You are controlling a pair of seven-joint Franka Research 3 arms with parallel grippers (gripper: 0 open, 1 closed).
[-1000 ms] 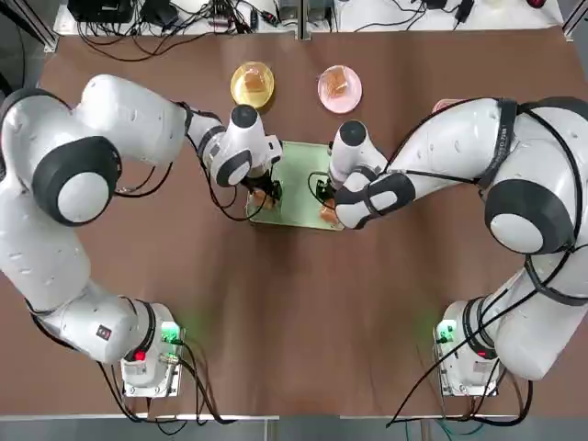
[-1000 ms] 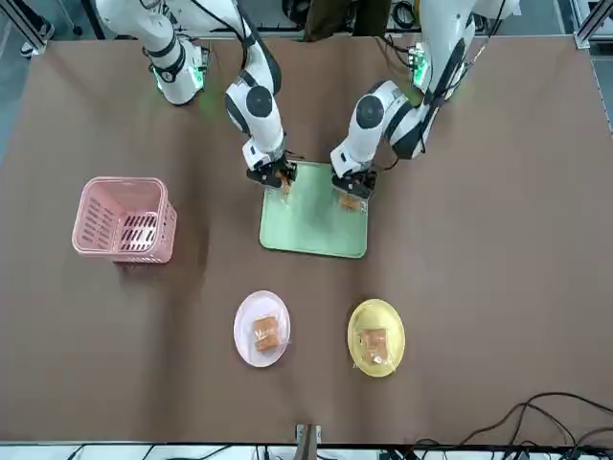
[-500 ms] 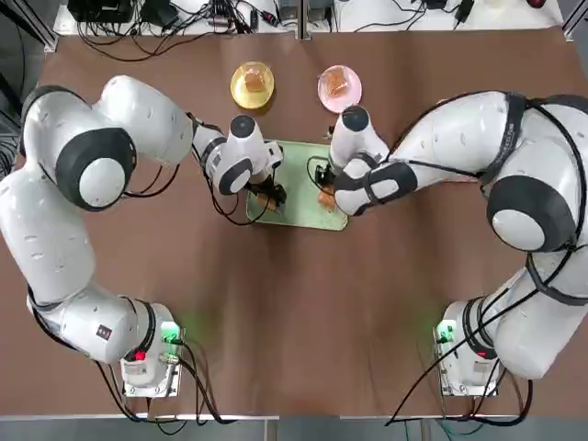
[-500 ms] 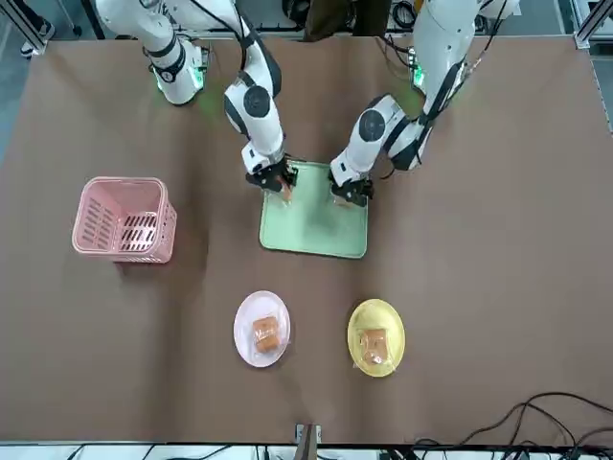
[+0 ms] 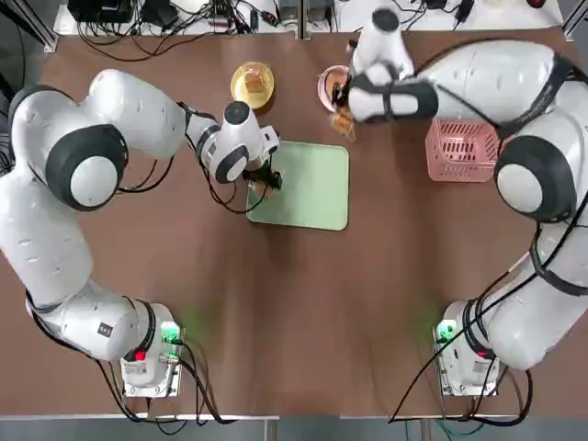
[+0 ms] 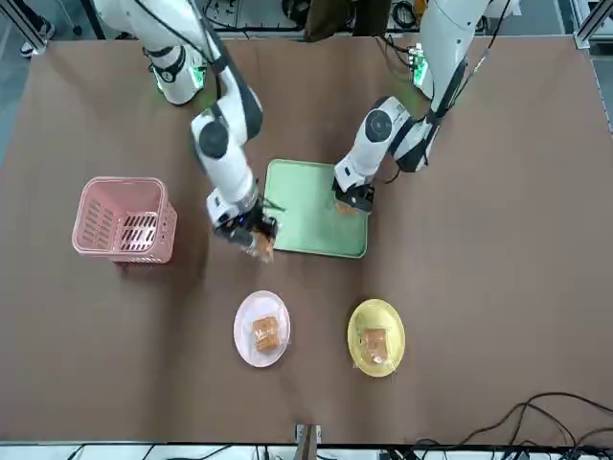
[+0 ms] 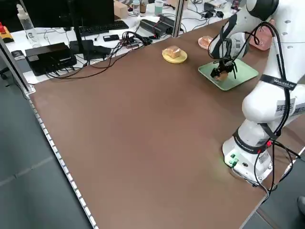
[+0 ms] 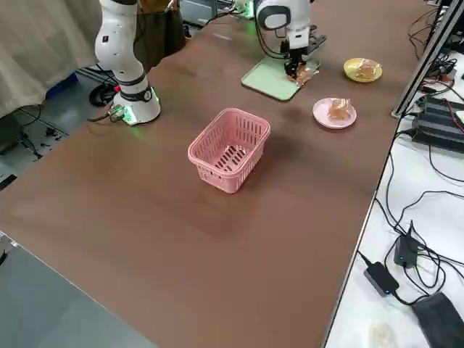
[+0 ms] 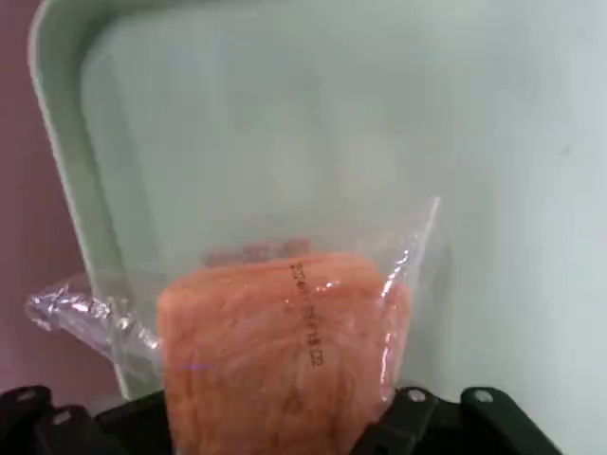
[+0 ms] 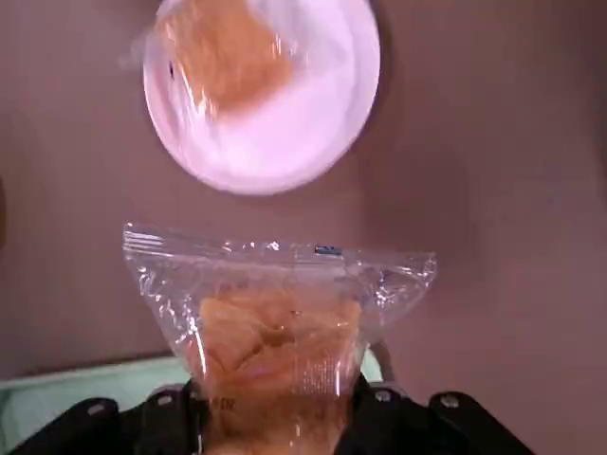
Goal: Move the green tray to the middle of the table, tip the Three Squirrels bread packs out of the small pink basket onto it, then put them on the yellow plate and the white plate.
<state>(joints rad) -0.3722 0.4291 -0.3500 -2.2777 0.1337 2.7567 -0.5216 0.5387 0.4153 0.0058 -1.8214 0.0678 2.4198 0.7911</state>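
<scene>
Just short of the white plate (image 6: pixel 261 331), on the tray's side of it, the right hand (image 6: pixel 251 237) hangs over the bare counter (image 6: pixel 498 240) with a bread pack (image 10: pixel 270 332) clamped between its fingers, the pack dangling below them. The plate already carries one pack (image 6: pixel 265 333), so the move to come looks like a short carry away from the green tray (image 6: pixel 316 209) until the hanging pack sits over the plate's open part. At the tray's corner nearest the left arm, the left hand (image 6: pixel 352 199) is closing on the last pack (image 9: pixel 285 355), which lies flat against the rim there; the fingers bracket it, but a firm grip cannot be confirmed. The yellow plate (image 6: pixel 375 336), also holding one pack, lies straight beyond the tray from that hand. The pink basket (image 6: pixel 124 219) stands empty, well apart.
</scene>
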